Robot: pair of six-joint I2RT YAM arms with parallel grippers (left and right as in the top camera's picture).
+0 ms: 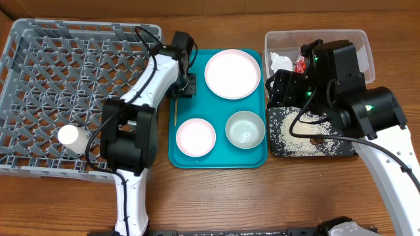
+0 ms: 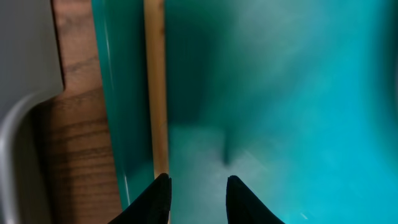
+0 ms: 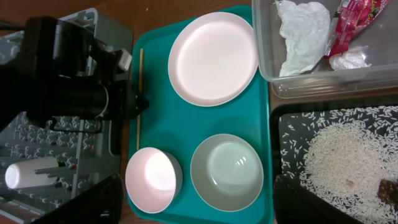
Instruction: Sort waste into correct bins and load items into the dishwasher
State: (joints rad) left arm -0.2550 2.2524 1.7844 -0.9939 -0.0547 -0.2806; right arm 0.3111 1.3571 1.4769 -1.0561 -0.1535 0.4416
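Chopstick step: I had the left gripper (image 2: 198,200) spread, empty, just beside the chopsticks (image 2: 155,87) — at the left edge of the teal tray (image 2: 298,81), centre-left overhead. Next, I judged, it needed a small sideways shift to straddle them, then closing.

Wooden table (image 1: 216,196), grey dish rack (image 1: 39,59), teal tray (image 1: 220,108), clear tub (image 1: 364,46), black tray (image 1: 279,152)
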